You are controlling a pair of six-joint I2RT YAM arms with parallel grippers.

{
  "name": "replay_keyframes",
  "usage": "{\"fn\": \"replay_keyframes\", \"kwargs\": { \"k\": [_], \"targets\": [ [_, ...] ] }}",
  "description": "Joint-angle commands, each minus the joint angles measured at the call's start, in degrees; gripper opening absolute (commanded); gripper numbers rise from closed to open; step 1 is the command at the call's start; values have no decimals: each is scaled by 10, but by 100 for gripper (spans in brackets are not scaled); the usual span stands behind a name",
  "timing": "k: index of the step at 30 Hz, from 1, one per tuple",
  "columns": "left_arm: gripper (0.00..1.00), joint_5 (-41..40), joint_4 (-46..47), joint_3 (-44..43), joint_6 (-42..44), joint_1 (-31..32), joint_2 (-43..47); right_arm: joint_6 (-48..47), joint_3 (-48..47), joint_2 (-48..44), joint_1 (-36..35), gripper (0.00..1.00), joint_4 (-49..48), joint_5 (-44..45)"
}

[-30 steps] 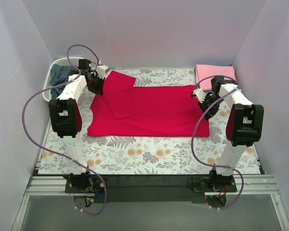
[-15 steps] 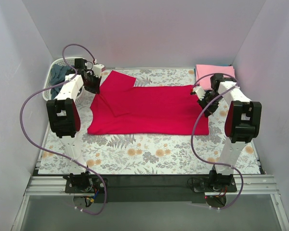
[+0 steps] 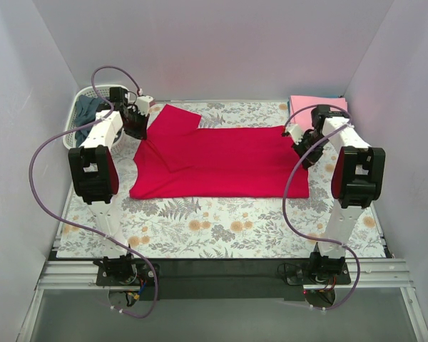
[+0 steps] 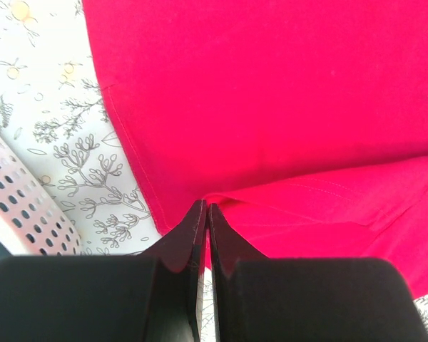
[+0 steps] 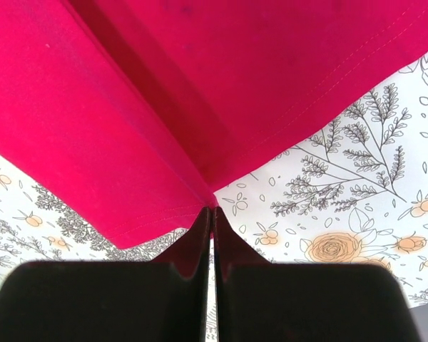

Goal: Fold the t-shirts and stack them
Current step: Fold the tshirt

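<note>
You had the bright red cloth t-shirt [image 3: 221, 160] spread on the floral-clothed surface [image 3: 221, 228]. The left gripper [image 4: 205, 208] was clamped on its far-left edge and the right gripper [image 5: 212, 211] on its far-right corner, likely to draw a fold nearer. The white plastic lattice basket [image 3: 85, 92], far left, held the dark slate-blue shirt [image 3: 91, 110] — the folded light pink shirt [image 3: 317, 107] lay far right.

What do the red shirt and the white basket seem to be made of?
The red shirt looks like soft, matte cloth, probably cotton: it folds and creases, and stitched hems show. The white basket is probably hard, smooth plastic: its wall is a regular grid of small holes.
</note>
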State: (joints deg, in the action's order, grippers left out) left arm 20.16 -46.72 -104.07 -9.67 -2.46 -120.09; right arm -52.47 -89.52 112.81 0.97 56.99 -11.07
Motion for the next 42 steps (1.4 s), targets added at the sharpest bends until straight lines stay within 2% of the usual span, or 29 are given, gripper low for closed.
{"fn": "replay_keyframes", "kwargs": {
  "k": [1,7,8,10,11,14,15,20,21,24,32,42],
  "targets": [
    [0,8,4,13,7,-4,40,-12,-30,11,-5,1,8,3],
    [0,0,9,21,7,-5,38,-3,-48,30,-9,1,7,6],
    [4,-3,8,19,4,-5,36,1,-55,35,-9,1,8,11],
    [23,1,-9,13,1,-8,35,10,-58,36,-9,17,9,17],
    [37,21,-19,6,-2,-16,41,12,-52,23,-9,34,9,22],
    [49,61,-78,14,8,-40,67,26,-37,-16,4,50,21,5],
    [54,70,-92,28,15,-48,79,28,-26,-25,11,52,30,-6],
    [55,86,-112,163,25,-94,176,63,24,-66,44,49,101,-74],
    [55,79,-109,207,24,-94,205,82,37,-71,45,49,104,-81],
    [55,77,-94,268,16,-94,229,110,80,-76,44,48,106,-105],
    [56,86,-67,306,-24,-94,219,158,108,-51,49,49,76,-99],
    [59,84,-59,332,-33,-93,194,168,138,-21,50,50,51,-81]
  ]
}}
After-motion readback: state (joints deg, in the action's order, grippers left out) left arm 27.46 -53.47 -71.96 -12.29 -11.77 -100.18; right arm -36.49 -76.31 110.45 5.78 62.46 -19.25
